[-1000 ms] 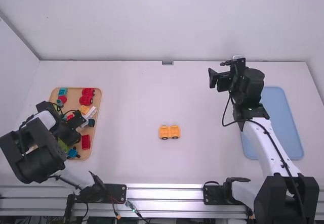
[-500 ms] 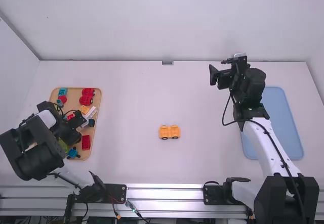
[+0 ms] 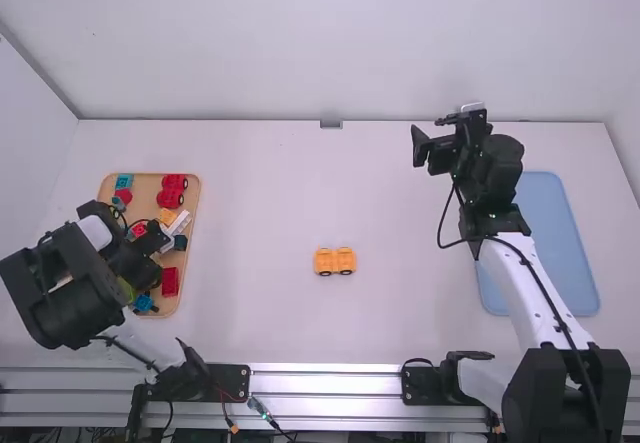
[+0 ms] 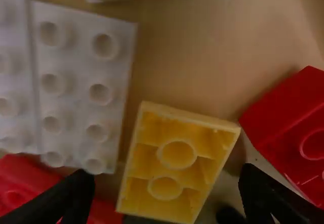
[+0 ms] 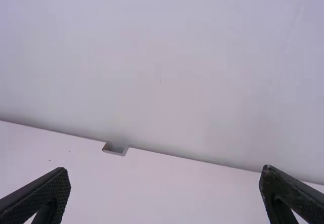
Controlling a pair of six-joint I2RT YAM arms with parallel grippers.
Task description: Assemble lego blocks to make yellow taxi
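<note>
Left arm (image 3: pixel 65 288) nudged slightly farther from camera | our left gripper (image 3: pixel 157 253) over wooden tray (image 3: pixel 145 188), 2 fingers wide, 1 upturned yellow block (image 4: pixel 177 155) between them on tray | our right gripper (image 3: pixel 425 156) wide, well right of tray | we see 1 yellow wheeled base (image 3: pixel 335 261) right of tray

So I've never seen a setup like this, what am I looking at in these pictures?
Two robot arms stand at a white table. The high view looks down from above and behind them; each wrist view comes from a camera on one arm. On the table are a wooden tray of colored blocks, a wheeled yellow piece near the middle and a blue tray. The left gripper is open right at an upside-down yellow block; the right gripper is open too. Nothing looks held.
</note>
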